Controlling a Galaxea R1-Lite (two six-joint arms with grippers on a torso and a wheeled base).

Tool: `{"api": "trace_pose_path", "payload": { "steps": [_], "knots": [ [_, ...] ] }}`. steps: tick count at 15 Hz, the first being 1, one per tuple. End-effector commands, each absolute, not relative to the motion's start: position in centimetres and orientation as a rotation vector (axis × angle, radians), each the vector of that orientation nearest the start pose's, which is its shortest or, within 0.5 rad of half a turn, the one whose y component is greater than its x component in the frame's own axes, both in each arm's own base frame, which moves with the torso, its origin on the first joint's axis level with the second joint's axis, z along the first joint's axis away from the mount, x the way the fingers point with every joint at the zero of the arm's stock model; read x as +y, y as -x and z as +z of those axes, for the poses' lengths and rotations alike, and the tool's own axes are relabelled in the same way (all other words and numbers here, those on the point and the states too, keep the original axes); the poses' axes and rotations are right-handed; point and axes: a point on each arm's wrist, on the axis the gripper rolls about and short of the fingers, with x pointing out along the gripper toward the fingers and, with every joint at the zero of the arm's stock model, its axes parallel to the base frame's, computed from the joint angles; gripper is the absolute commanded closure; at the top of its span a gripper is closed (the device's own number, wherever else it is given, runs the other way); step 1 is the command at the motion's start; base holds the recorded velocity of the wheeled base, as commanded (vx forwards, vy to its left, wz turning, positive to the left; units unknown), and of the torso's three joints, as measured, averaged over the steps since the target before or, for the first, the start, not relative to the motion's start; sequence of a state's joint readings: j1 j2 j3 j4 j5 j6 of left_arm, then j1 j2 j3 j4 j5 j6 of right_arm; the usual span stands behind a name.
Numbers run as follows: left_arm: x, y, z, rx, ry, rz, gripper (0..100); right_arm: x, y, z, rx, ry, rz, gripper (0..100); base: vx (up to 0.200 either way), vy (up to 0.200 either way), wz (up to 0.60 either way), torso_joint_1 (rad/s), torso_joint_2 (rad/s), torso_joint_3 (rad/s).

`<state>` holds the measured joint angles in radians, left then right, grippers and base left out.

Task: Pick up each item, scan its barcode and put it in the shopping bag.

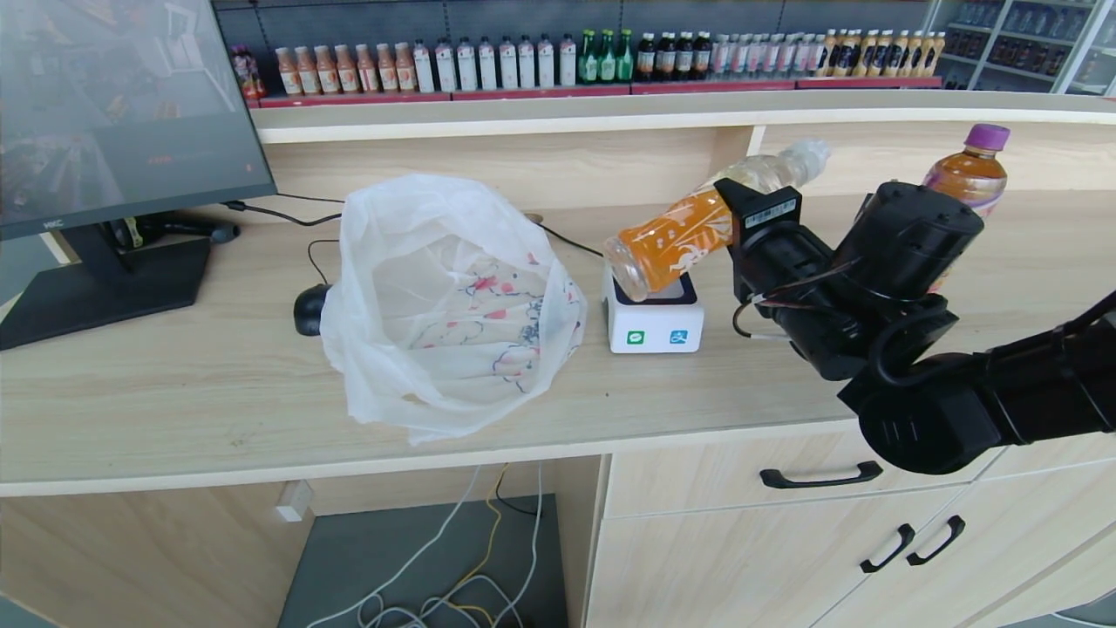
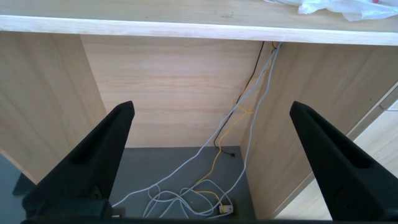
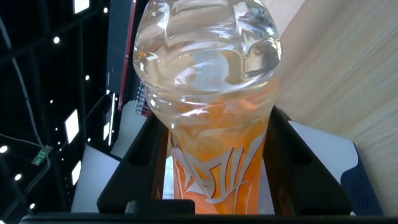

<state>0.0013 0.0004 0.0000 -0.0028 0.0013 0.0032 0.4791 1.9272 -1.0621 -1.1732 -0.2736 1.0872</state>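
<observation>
Wooden counter (image 1: 174,392): right gripper (image 1: 741,209) clamps the orange drink bottle (image 1: 671,240) over the scanner (image 1: 654,327) at centre. The shopping bag (image 1: 453,305) looks empty, a purple-capped bottle (image 1: 968,174) waits upper right, and the left gripper (image 2: 211,155) gapes.

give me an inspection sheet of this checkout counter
surface: wooden counter
job's things: orange bottle tilted, base over the white scanner; open bag beside it; purple-capped bottle standing far right
clutter: monitor, mouse
hands: right hand shut on the orange bottle; left hand open, below counter edge
cables: several cables across the counter; loose cables on the floor beneath
surroundings: shelf of bottles behind; drawers below
</observation>
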Motion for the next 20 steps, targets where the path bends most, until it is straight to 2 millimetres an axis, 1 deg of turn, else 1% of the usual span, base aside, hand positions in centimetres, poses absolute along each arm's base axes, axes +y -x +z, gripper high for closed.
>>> {"api": "trace_pose_path", "payload": {
  "steps": [1, 4, 5, 9, 11, 12, 13, 15, 17, 20],
  "knots": [
    [0.0, 2.3, 7.6, -0.003, -0.003, 0.003, 0, 16.6, -33.2, 23.0, -0.152, -1.191, 0.347, 100, 0.0, 0.0, 0.0, 0.0, 0.0, 0.0],
    [0.0, 2.3, 7.6, -0.003, -0.003, 0.002, 0, 16.6, -33.2, 23.2, -0.158, -1.191, 0.35, 100, 0.0, 0.0, 0.0, 0.0, 0.0, 0.0],
    [0.0, 2.3, 7.6, -0.003, -0.003, 0.002, 0, 16.5, -33.0, 23.6, -0.168, -1.195, 0.36, 100, 0.0, 0.0, 0.0, 0.0, 0.0, 0.0],
    [0.0, 2.3, 7.6, -0.003, -0.003, 0.003, 0, 16.4, -32.8, 24.2, -0.181, -1.192, 0.366, 100, 0.0, 0.0, 0.0, 0.0, 0.0, 0.0],
    [0.0, 2.3, 7.6, -0.003, -0.003, 0.003, 0, 16.3, -32.4, 24.8, -0.198, -1.172, 0.374, 100, 0.0, 0.0, 0.0, 0.0, 0.0, 0.0],
    [0.0, 2.3, 7.6, -0.003, -0.003, 0.002, 0, 16.1, -31.9, 25.5, -0.215, -1.152, 0.388, 100, 0.0, 0.0, 0.0, 0.0, 0.0, 0.0],
    [0.0, 2.3, 7.6, -0.003, -0.003, 0.003, 0, 16.0, -31.3, 26.3, -0.23, -1.126, 0.411, 100, 0.0, 0.0, 0.0, 0.0, 0.0, 0.0],
    [0.0, 2.3, 7.6, -0.003, -0.003, 0.003, 0, 15.9, -30.6, 27.2, -0.255, -1.048, 0.436, 100, 0.0, 0.0, 0.0, 0.0, 0.0, 0.0],
    [0.0, 2.3, 7.6, -0.003, -0.003, 0.003, 0, 16.4, -29.5, 27.8, -0.278, -0.97, 0.454, 100, 0.0, 0.0, 0.0, 0.0, 0.0, 0.0],
    [0.0, 2.3, 7.6, -0.003, -0.003, 0.002, 0, 17.4, -28.2, 28.6, -0.363, -0.802, 0.472, 100, 0.0, 0.0, 0.0, 0.0, 0.0, 0.0]
  ]
}}
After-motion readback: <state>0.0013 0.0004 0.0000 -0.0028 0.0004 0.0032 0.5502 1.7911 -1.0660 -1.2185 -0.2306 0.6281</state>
